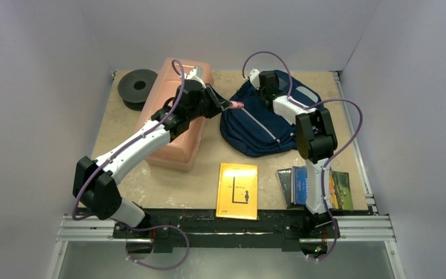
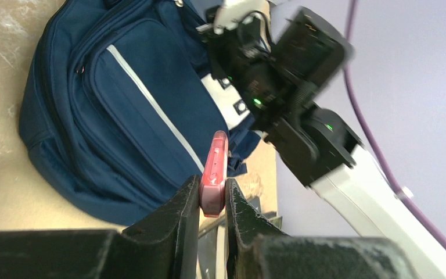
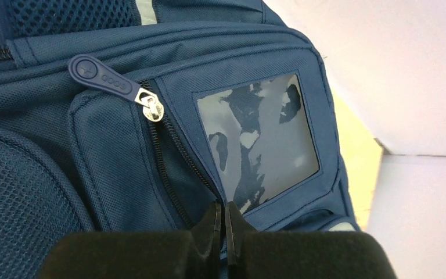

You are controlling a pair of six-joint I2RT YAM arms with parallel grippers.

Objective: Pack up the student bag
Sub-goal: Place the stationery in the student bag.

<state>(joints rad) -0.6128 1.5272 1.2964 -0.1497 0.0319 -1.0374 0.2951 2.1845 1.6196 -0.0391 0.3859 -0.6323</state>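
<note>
**Two arms at the student bag, one carrying**

The student bag (image 1: 261, 125) lies flat on the far right part of the table (image 1: 209, 157). It is beside the long pink box (image 1: 180, 148) and beyond the yellow book (image 1: 237, 190) and the stack of books (image 1: 296, 186) at the near edge.

The left gripper (image 1: 227, 105) reaches across the pink box and grasps a small flat pink piece (image 1: 236, 105). The piece is held edge-up between the fingers (the left wrist view shows it standing clear above them). It is raised high above the bag's left part and does not touch the bag.

The right gripper (image 3: 223, 212) is down on the bag's far end, with its jaws clenched together. Its tips sit at the seam where a zip line meets the clear window pocket (image 3: 255, 139). Whether any fabric is nipped between them is hard to tell from this angle. The zip pull (image 3: 101, 77) lies apart from the tips, up and to the left in the right wrist view.

A black reel (image 1: 137, 87) sits at the far left corner, just beside the pink box.
</note>
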